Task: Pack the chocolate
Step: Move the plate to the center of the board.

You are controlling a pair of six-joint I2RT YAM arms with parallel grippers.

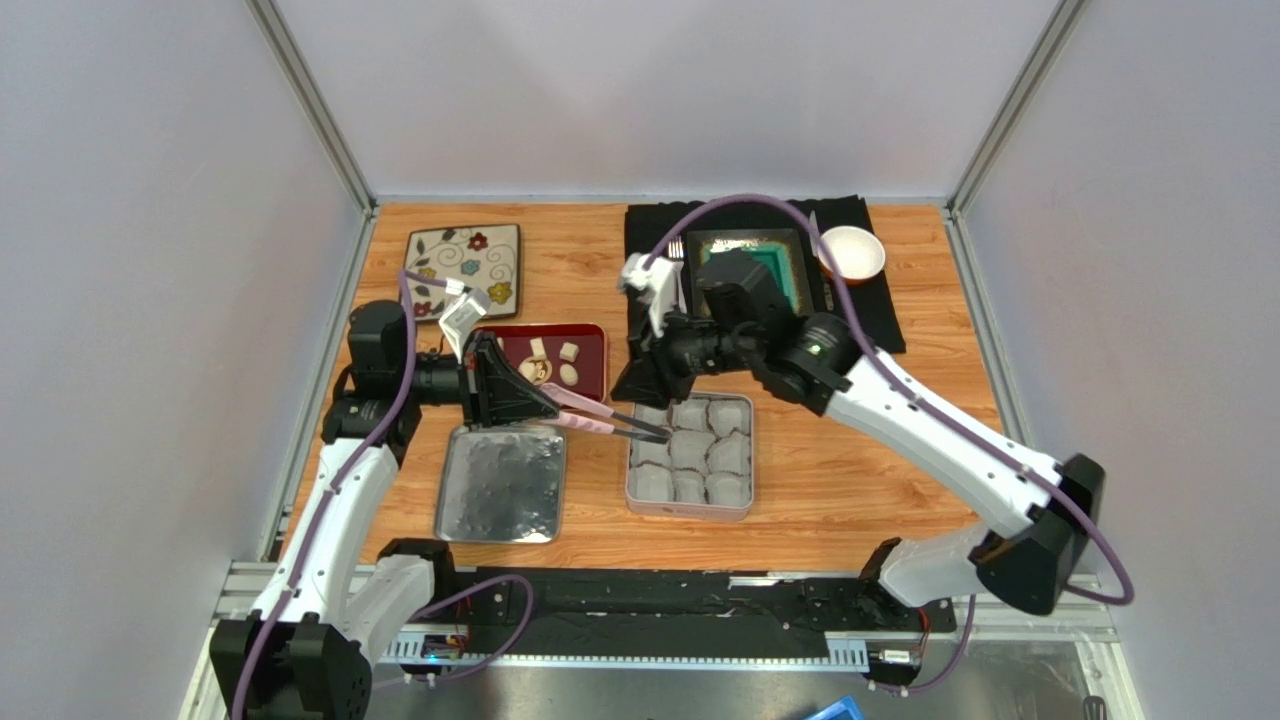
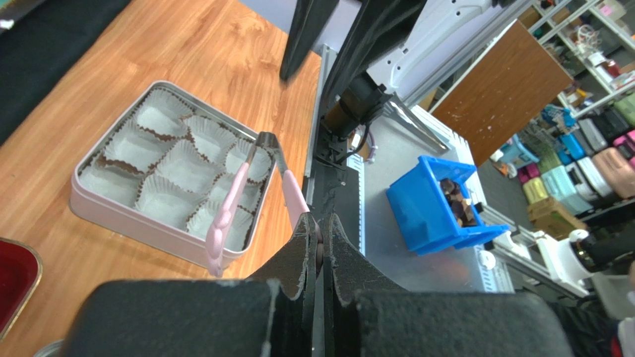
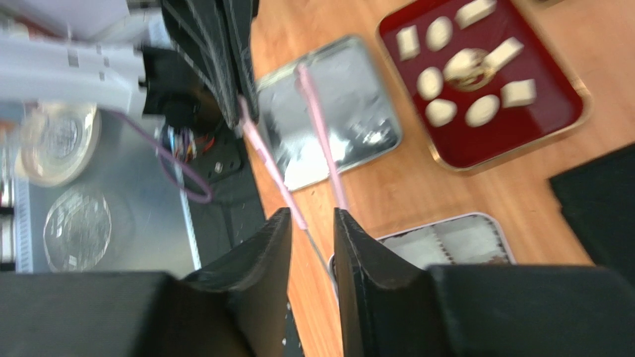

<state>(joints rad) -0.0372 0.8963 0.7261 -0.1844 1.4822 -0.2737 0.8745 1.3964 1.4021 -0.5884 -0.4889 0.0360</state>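
Step in hand: we judge this as the start of packing. The tool is gripped, but no piece has been picked.
Left gripper point(image 1: 496, 387): clamped shut on the free end of one arm of the pink tongs point(image 1: 594, 416), which point toward three o'clock in the top view.
Tongs tips: standing apart with nothing between them; the joined metal end is over the ten o'clock edge of the tin point(image 1: 633, 468).
Right gripper point(image 3: 309, 216): its jaws stand apart. In its own view one tong arm runs into the gap, and we cannot tell whether it touches. It hovers at the tin's twelve o'clock side.
Tin: it holds white paper cups point(image 2: 182, 167), and in the left wrist view every cup we can see is empty.
Chocolate point(image 1: 552, 360): small pale pieces lying in the red tray point(image 1: 595, 339), at ten o'clock from the tin and apart from it.
Lid point(image 1: 504, 480): lying flat at nine o'clock from the tin, just below the tray.
Next move, as we judge it: the left arm should swing the tongs back toward ten o'clock, bring the open tips over one piece and pinch it gently. The right arm should lift clear of the tin so the cups are reachable.
Risk: we expect the rounded pieces to slip from the narrow tips.
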